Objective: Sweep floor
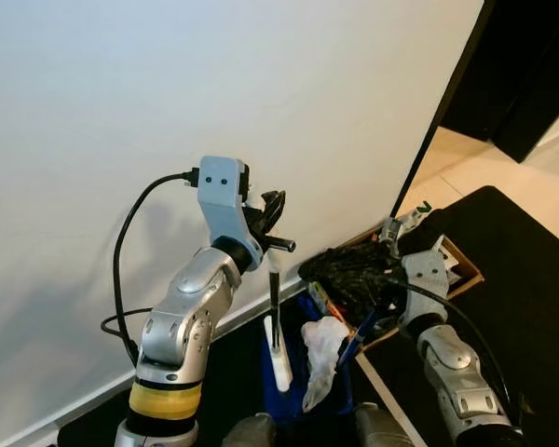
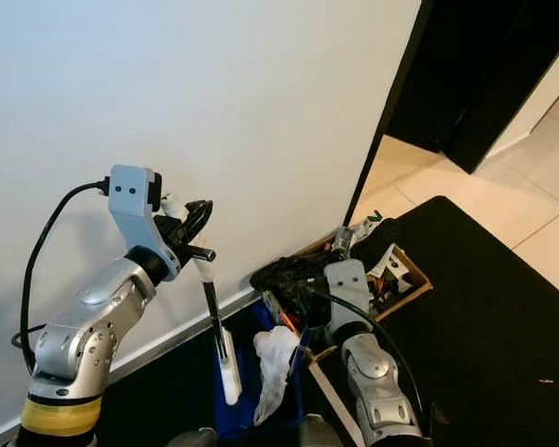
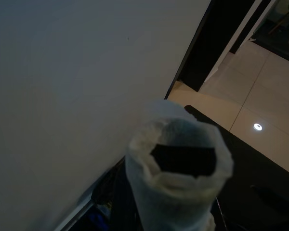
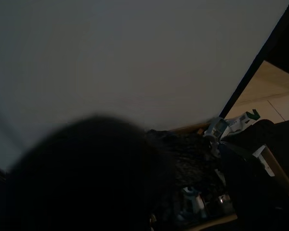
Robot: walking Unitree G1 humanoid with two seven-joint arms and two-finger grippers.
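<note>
My left gripper is raised beside the white wall and is shut on the top of a thin upright handle. The handle is black above and white below, and it runs down into a blue pan on the dark floor. In the left wrist view its white-wrapped end sits close to the lens. A crumpled white wad lies on the blue pan. My right arm is low on the right, holding the handle of the blue pan, a thin blue stick that slants below it.
An open cardboard box holding the black bag and assorted rubbish stands against the wall by a dark doorway. A black mat covers the floor on the right, with pale tiles beyond. The white baseboard runs along the left.
</note>
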